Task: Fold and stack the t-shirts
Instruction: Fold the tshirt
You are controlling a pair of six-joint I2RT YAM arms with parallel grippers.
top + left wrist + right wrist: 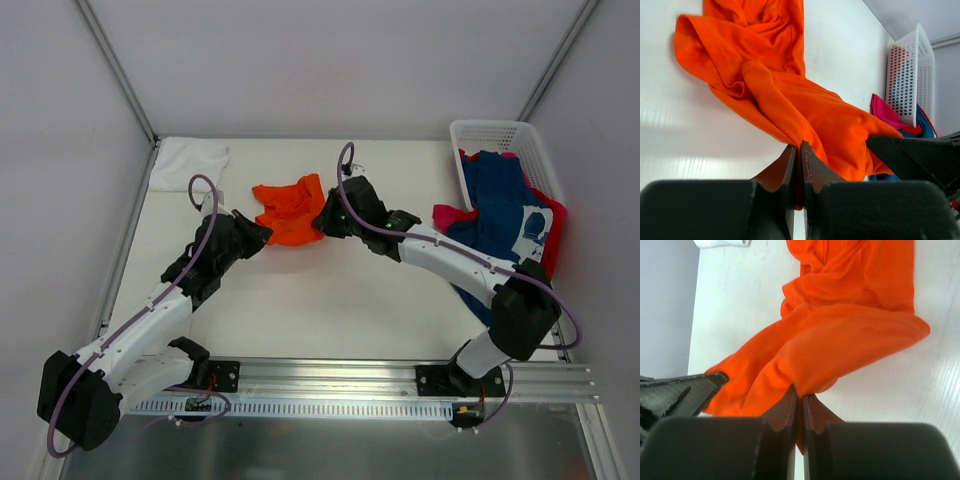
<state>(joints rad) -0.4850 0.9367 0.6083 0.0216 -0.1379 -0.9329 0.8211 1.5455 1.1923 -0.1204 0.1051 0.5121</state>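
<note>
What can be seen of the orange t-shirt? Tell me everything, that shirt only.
The orange t-shirt is plain bright orange, of soft matte cloth, with no print showing. It is crumpled rather than folded, bunched in deep creases and rolled folds. It is held up over the white table near its middle, between the two arms. The left gripper is shut on a pinch of cloth at the shirt's left side. The right gripper is shut on a pinch at its right side.
</note>
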